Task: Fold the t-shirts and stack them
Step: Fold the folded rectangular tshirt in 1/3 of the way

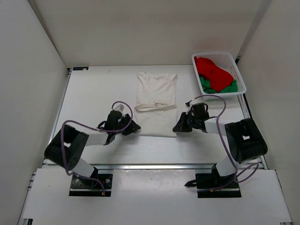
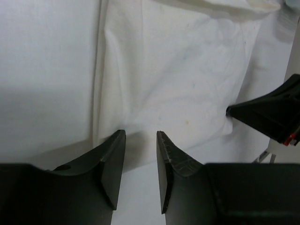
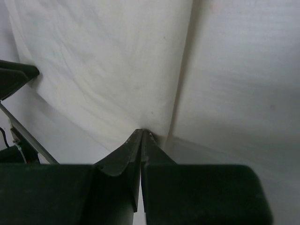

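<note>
The white t-shirt [image 1: 156, 101] lies flat in the middle of the worktop [image 1: 93, 93]. It is soft, lightly creased cloth in a rough rectangle, with its far part doubled over the near part so that the collar shows as a curved edge across its middle. The red t-shirt [image 1: 213, 70] and the green t-shirt [image 1: 218, 86] are bunched together in a white plastic lattice basket [image 1: 238, 72] at the far right corner of the worktop, the red one filling most of it and the green one at its near end. The left claw [image 2: 140, 136] is low at the white shirt's near left corner, its dark ribbed fingers spread with nothing seen between them. The right claw [image 3: 141, 133] is at the near right corner, its fingers pressed together with the tips right at the cloth's edge. Whether any cloth is caught between them cannot be told.
</note>
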Controlling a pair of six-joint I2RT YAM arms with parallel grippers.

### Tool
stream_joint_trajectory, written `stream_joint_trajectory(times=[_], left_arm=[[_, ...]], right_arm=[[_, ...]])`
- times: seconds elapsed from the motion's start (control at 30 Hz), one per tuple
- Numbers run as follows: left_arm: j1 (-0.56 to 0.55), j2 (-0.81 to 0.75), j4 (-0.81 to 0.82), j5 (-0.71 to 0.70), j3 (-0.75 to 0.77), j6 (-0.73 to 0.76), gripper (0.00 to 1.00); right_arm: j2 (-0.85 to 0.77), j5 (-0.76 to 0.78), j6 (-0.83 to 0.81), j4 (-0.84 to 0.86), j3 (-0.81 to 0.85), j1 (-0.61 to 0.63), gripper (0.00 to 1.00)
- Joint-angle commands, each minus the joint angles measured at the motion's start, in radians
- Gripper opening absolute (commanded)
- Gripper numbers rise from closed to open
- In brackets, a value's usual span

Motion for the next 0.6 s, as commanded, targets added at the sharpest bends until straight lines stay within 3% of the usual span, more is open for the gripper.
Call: stream_joint_trajectory(times=[0.0,0.17,0.27,0.47,0.57], left_arm=[[-0.017,-0.108,-0.081,-0.018,-0.082,0.002,0.45],[0.026,-0.276,-0.179,-0.002,-0.078,0.051,0.48],[0.006,-0.317,-0.242,-0.019,-0.012,0.091,0.48],[-0.045,-0.187,-0.164,0.048,0.032,0.05,0.45],[-0.098,-0.178,-0.123,0.016,-0.004,0.03,0.45]], right_arm=[[-0.043,0.048,-0.047,-0.048,-0.073,-0.016,0.0],[-0.198,0.088,-0.06,-0.165,-0.003,0.04,0.0],[-0.209,0.1,-0.053,-0.167,0.073,0.092,0.0],[0.007,0.056,-0.068,-0.083,0.271,0.209,0.0],[0.128,0.021,-0.05,-0.055,0.368,0.244,0.0]])
